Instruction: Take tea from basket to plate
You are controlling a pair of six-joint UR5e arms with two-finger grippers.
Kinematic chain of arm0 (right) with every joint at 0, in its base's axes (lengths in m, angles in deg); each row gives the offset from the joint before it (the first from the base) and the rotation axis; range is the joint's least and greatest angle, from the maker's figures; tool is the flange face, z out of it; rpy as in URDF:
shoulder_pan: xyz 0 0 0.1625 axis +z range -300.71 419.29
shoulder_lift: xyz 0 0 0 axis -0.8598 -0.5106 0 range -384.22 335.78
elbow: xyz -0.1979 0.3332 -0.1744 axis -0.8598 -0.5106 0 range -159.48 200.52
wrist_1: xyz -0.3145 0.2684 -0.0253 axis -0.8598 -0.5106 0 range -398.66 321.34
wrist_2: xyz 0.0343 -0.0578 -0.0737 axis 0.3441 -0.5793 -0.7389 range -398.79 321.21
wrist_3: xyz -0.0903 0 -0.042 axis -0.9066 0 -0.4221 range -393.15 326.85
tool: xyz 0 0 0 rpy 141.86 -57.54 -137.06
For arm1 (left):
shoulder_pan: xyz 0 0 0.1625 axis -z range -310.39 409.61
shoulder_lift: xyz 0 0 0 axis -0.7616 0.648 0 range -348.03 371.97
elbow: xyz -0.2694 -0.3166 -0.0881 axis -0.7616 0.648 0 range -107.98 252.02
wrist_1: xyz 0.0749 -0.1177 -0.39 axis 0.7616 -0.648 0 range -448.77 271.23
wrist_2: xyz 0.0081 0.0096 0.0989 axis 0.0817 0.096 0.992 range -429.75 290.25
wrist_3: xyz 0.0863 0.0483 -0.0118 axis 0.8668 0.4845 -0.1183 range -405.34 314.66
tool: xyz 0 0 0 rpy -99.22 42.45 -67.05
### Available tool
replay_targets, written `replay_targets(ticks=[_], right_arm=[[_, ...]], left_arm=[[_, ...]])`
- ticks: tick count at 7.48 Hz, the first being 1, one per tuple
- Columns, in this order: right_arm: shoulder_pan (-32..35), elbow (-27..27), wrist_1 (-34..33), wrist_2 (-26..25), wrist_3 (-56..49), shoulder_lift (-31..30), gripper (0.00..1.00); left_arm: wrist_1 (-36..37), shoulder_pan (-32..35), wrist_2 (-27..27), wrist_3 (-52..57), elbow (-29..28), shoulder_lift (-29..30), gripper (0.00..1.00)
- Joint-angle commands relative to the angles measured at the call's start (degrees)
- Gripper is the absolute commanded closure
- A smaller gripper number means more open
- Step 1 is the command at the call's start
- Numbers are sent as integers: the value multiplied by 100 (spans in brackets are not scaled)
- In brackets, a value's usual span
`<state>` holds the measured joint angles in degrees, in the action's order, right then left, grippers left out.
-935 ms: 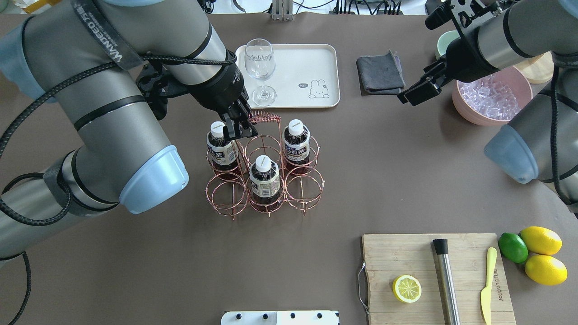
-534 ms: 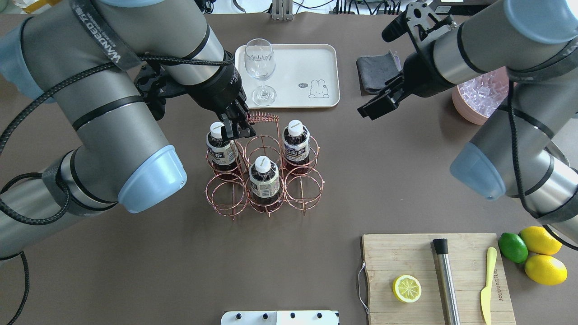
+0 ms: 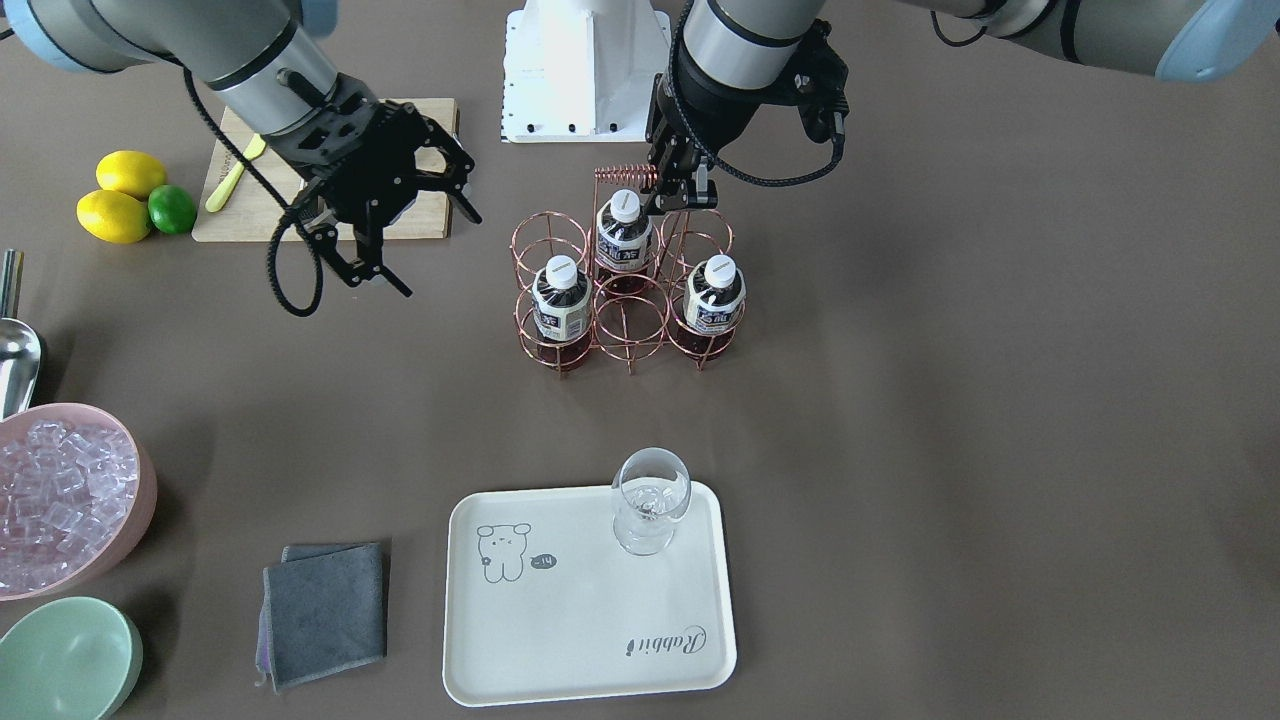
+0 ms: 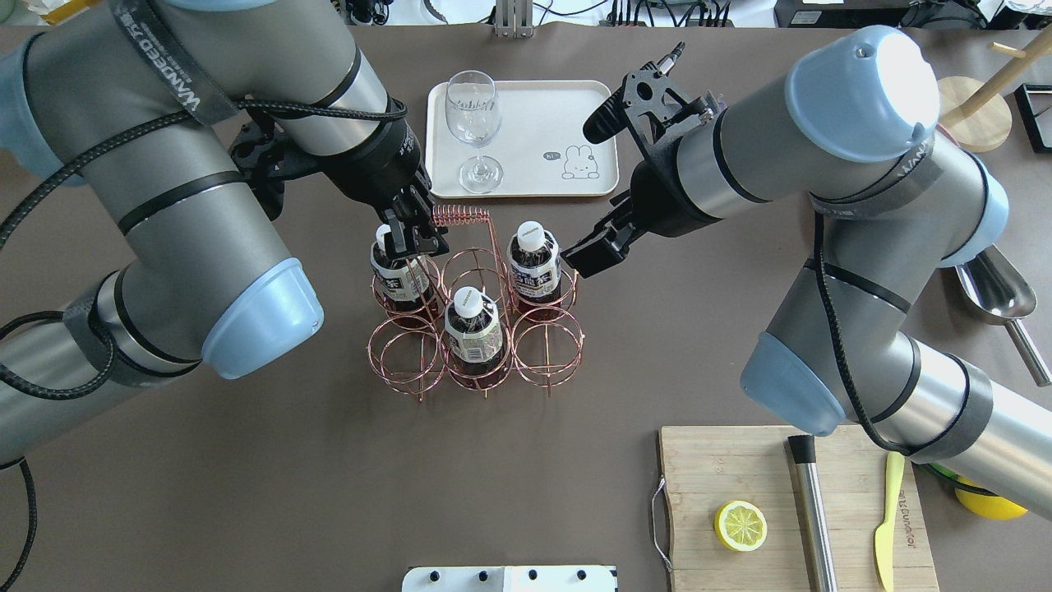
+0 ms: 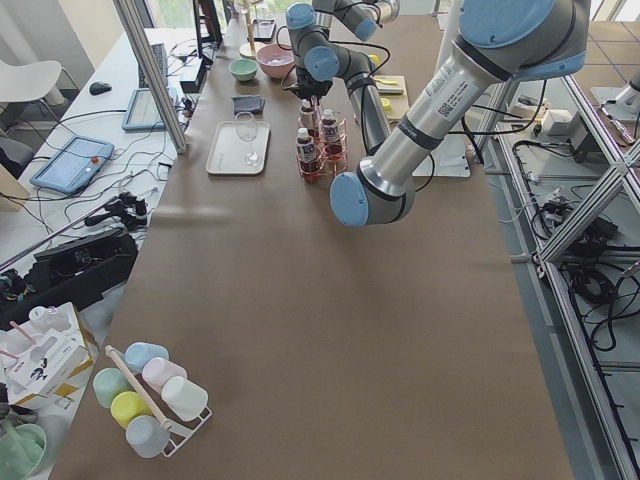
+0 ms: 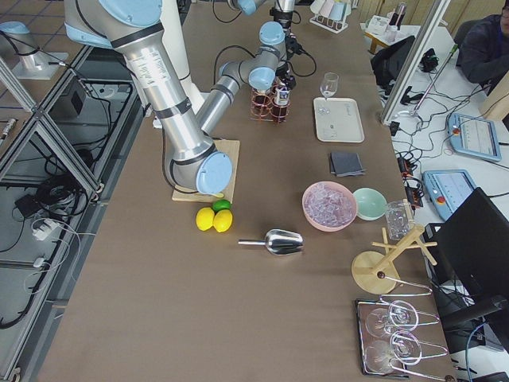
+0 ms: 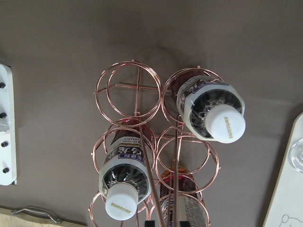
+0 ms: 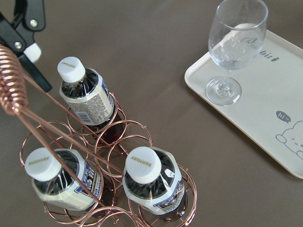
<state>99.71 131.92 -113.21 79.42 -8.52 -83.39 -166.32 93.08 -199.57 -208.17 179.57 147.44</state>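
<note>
Left gripper [image 4: 415, 238] pinches the handle wire at far left of basket [image 4: 460, 218], right gripper [image 4: 585, 253] spread open just right of far-right tea [image 4: 534, 267].

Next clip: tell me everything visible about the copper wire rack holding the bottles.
The copper wire rack is rose-gold, thin metal wire: six round rings in two rows of three, with a tall hoop topped by a coiled handle. It stands on the brown table, robot-side of the cream tray. Three tea bottles fill the near-middle, far-left and far-right rings in the overhead view; three rings are empty. The left gripper appears clamped on the hoop below the coil.
</note>
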Motion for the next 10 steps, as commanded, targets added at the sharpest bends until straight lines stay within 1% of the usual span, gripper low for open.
replay_targets(ticks=[1,2,3,4,5,7,8,9,10], right_arm=[[-77,-40,2,-235,-125,28,22],[-156,-40,11,-384,-116,54,34],[-183,-40,11,-464,-116,72,44],[-183,-40,11,-482,-108,72,53],[-192,-66,150,-491,-108,72,54],[-279,-329,624,-596,-99,63,54],[-323,-338,635,-675,-108,63,54],[-324,-356,687,-711,-108,63,59],[-332,-391,749,-711,-108,72,59]], left_arm=[[3,81,-43,15,3,-12,100],[12,134,-174,15,12,5,100],[21,143,-175,15,3,32,100],[21,143,-175,15,-5,49,100],[21,143,-175,15,-23,49,100],[12,135,-166,15,-75,58,100],[12,135,-157,15,-93,67,100],[12,126,-157,23,-102,58,100],[12,126,-149,23,-102,58,100]])
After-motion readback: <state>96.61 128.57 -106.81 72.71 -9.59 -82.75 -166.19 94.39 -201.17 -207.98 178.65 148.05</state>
